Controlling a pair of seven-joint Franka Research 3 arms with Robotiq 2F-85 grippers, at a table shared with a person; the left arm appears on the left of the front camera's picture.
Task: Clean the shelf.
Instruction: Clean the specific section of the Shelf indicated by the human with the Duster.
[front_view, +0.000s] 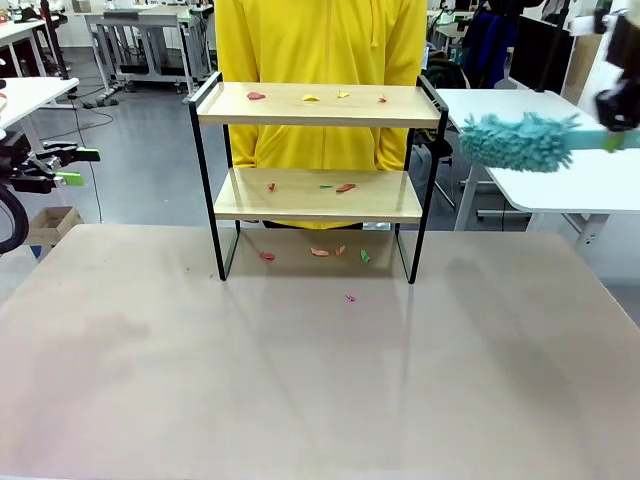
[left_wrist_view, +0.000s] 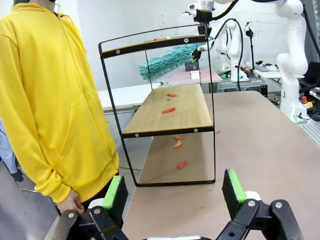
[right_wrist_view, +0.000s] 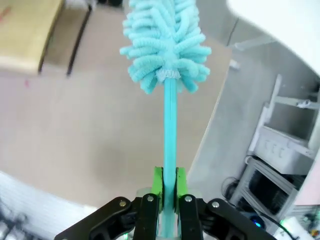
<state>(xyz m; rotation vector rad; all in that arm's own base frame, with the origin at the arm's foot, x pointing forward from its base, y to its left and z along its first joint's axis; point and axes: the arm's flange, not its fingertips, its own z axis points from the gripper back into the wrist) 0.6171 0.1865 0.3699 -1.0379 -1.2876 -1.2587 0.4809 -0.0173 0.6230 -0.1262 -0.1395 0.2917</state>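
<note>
The shelf (front_view: 318, 106) stands at the table's far middle, light wood boards in a black frame, and in the left wrist view the shelf (left_wrist_view: 172, 112) is seen from its end. Small red, yellow and green scraps (front_view: 256, 96) lie on both boards and on the table under it. My right gripper (right_wrist_view: 169, 187) is shut on the handle of a teal fluffy duster (right_wrist_view: 165, 40). In the front view the duster (front_view: 520, 140) hovers just right of the shelf's top corner. My left gripper (left_wrist_view: 172, 192) is open, at the far left (front_view: 70, 165), away from the shelf.
A person in a yellow hoodie (front_view: 320, 40) stands right behind the shelf. A hand (left_wrist_view: 75, 202) hangs near my left gripper. One more scrap lies on the table in front of the shelf. White tables (front_view: 590, 185) stand at the right.
</note>
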